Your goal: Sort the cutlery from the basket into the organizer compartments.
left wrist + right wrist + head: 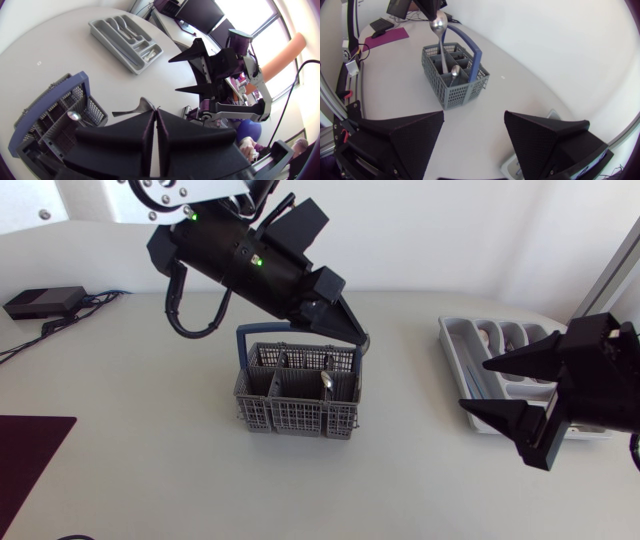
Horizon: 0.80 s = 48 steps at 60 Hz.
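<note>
Right wrist view: shiny spoon (pixel 438 23) tight in left tool (pixel 155 112) above grey basket (pixel 455 92); right tool (pixel 474 114) agape, empty.

A black box (pixel 42 301) with cables (pixel 98 298) and a dark mat (pixel 30 465) lie on the white table (pixel 170 470).

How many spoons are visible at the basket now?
2. The held spoon is in the left gripper over the basket; the other spoon stands inside it. More may be hidden in its compartments.
</note>
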Tool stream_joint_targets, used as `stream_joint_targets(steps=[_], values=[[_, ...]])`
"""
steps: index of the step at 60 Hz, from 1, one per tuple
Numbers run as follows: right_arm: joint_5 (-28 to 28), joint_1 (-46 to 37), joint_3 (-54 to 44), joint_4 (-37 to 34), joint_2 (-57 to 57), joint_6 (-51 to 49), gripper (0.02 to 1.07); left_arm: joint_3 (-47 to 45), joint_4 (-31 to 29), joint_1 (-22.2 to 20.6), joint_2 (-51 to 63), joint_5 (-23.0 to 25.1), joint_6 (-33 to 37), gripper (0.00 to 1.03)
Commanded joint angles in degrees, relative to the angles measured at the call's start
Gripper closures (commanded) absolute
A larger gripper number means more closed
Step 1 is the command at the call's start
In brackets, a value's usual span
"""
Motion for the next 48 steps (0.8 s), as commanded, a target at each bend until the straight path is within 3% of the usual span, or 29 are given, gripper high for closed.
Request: stream_joint_targets(steps=[1, 12, 29, 40, 48], values=[[-0.59, 3.30, 0.87, 0.22, 0.06, 4.84, 0.20, -1.59, -0.62, 0.00, 0.23, 2.94, 1.65, 1.00], [-1.29, 9.10, 0.25, 3.91, 1.91, 9.85, 0.20, -1.32, -0.62, -2.46, 1.99, 5.40, 2.53, 1.00], [-4.10, 11.21, -0.98, 9.71, 6.22, 12.84, 0.25, 0.87, -0.71, -6.06, 5.24, 6.37, 3.24, 1.00], [-5.69, 12.09, -3.00, 12.17, 7.09, 13.28, 0.43, 2.54, -1.32, -6.41, 6.64, 6.98, 3.24, 1.00], [-7.09, 12.18, -4.76, 13.32, 7.09, 13.28, 0.44, 3.33, -1.59, -6.41, 6.91, 7.24, 3.24, 1.00]])
